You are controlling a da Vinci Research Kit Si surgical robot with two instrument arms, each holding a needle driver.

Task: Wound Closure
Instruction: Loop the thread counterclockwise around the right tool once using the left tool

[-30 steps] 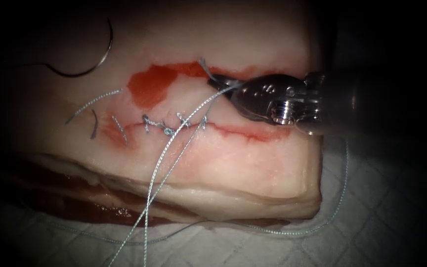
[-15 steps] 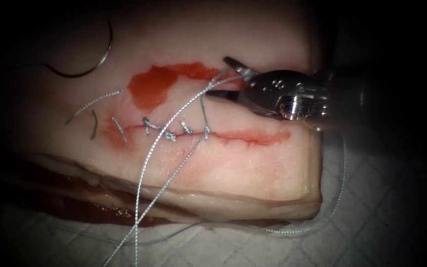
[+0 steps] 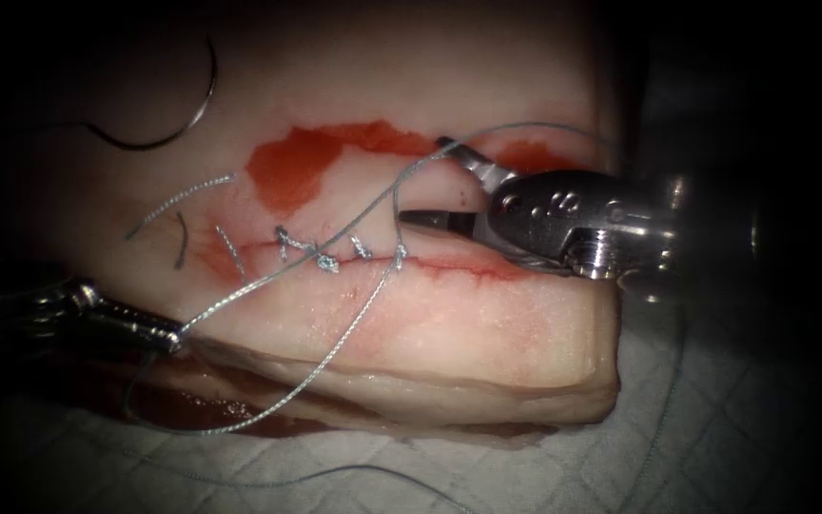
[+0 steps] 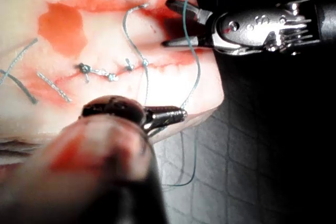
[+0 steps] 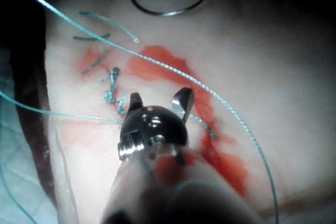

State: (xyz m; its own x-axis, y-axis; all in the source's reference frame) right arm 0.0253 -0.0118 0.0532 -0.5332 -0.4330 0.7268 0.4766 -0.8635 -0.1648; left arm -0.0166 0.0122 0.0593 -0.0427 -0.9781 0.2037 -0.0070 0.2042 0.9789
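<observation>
The right arm's tool (image 3: 430,181) reaches in from the right with its two jaws spread wide over the tissue (image 3: 487,333), one tip up by the red fluid (image 3: 287,171), the other lower, just above the cut (image 3: 468,262). It pinches nothing, though a strand of thread (image 3: 354,221) runs across between the jaws. The left arm's tool (image 3: 175,335) sits low at the tissue's front edge, left of the stitched stretch, its jaws pressed together on that same thread, which rises slantwise from there toward the right tool. A second strand drops from the newest stitch (image 3: 399,252) down over the front face and loops onto the cloth (image 3: 525,476).

The closure looks partly done, to my eye. Several knotted stitches (image 3: 321,255) sit along the left and middle of the cut, with cut ends of thread (image 3: 183,198) lying beside them. To the right of the newest stitch the cut shows no stitches, so that stretch seems left to do.

The needle (image 3: 178,119) lies free on top of the tissue at the far left, well apart from both tools, held by neither and not in the tissue.
</observation>
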